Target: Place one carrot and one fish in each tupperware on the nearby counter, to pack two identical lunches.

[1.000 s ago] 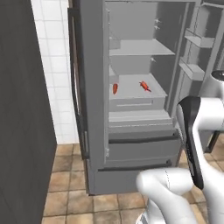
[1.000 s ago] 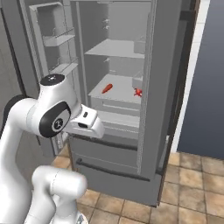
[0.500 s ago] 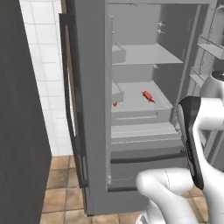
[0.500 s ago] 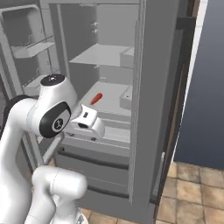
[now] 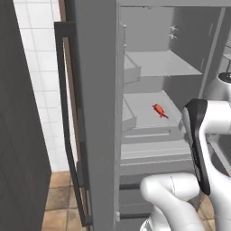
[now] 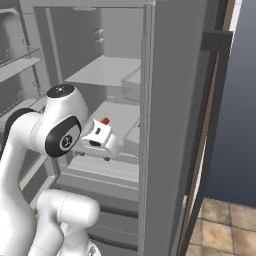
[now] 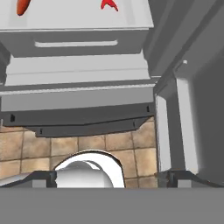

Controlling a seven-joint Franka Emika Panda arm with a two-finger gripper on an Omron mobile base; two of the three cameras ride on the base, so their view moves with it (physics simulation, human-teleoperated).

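Observation:
The fish (image 5: 159,110), bright red with a forked tail, lies on a middle shelf of the open fridge. In the hand view its tail (image 7: 109,4) shows at the top edge, and the orange carrot (image 7: 22,5) lies to its left on the same shelf. A red-orange tip of the carrot (image 6: 105,121) peeks out just above my hand. My gripper (image 6: 95,155) hangs in front of the fridge below that shelf, pointing down at the floor, open and holding nothing. The tupperware is out of view.
The fridge's left door (image 5: 67,122) and right door (image 6: 215,100) stand open on either side of me. A drawer front (image 7: 76,43) sits below the shelf. Door bins (image 6: 17,62) are at the left. Brown floor tiles (image 7: 87,142) lie beneath.
The whole picture has shifted and the fridge looms larger, so the base has driven closer. The arm's pose is unchanged and the gripper stays open.

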